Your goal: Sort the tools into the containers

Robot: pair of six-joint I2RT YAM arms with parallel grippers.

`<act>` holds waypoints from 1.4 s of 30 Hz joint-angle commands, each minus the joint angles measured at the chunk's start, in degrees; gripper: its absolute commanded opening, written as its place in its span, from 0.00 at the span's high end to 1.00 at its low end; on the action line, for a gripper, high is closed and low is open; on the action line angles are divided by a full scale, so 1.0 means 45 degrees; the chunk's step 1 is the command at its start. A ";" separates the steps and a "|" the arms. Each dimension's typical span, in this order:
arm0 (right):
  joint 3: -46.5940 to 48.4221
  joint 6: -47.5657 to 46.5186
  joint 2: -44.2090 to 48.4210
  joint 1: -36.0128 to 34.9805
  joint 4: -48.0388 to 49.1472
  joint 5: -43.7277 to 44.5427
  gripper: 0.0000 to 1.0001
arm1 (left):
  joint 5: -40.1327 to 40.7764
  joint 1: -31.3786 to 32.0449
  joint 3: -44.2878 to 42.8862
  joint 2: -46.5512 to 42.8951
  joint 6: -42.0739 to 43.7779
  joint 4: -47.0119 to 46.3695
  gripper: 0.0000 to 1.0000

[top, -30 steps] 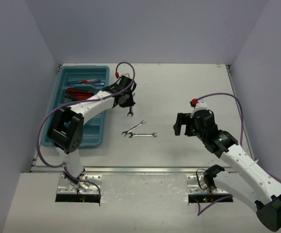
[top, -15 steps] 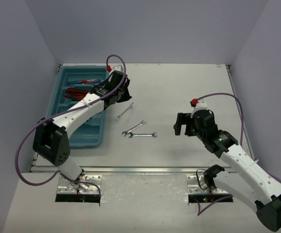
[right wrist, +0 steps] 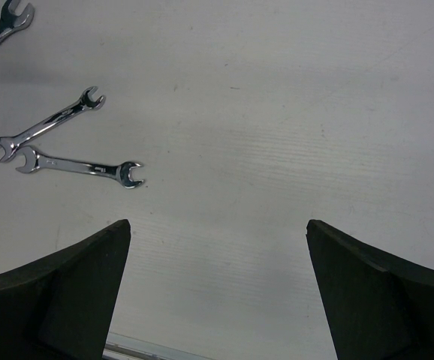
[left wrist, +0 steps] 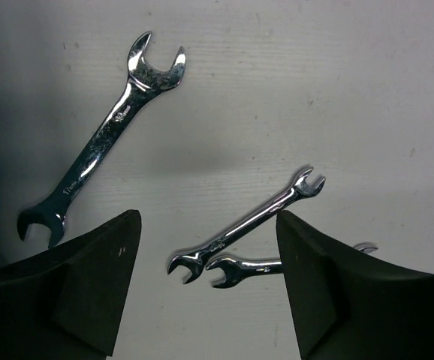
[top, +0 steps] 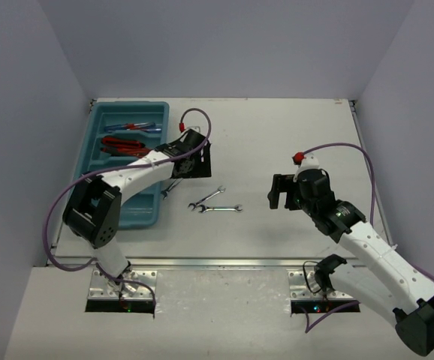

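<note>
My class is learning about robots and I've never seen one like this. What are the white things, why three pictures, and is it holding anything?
The white things are two robot arms, a left arm and a right arm, bolted to a table. Each ends in a two-fingered end effector, its hand. One picture comes from a camera overhead. The other two come from cameras on the wrists, so the dark shapes at the bottom are that arm's own fingers. On the table lie three wrenches: a big wrench beside the teal tray and two small wrenches with their ends close together. The tray holds red-handled pliers and a blue-and-red screwdriver. The left end effector hangs open above the wrenches, the right end effector is open too, and neither holds anything.
</note>
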State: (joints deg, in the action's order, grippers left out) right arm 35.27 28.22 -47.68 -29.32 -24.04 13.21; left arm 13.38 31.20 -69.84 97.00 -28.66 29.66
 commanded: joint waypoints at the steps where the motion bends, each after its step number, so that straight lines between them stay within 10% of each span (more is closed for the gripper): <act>1: -0.0020 -0.0181 -0.0010 0.0031 0.0581 -0.0088 0.01 | 0.0930 0.0114 -0.0035 0.0297 0.1168 0.0573 0.17; 15: -0.0103 -0.0294 0.0012 0.0034 0.0617 -0.0620 0.01 | 0.0367 -0.1543 -0.1331 0.2667 0.4010 -0.0542 0.11; 23: -0.0122 -0.0321 0.0159 0.0051 0.0663 -0.0807 0.01 | -0.2795 -0.2479 -0.1222 0.3755 0.3897 -0.0474 0.13; 42: -0.0184 -0.0353 0.0334 0.0031 0.0753 -0.0838 0.01 | -0.3261 -0.0745 -0.1623 0.5254 0.2843 -0.0047 0.86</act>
State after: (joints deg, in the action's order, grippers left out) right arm 34.56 27.14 -47.12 -29.32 -22.73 9.10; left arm 3.66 25.22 -77.82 115.67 -12.73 27.64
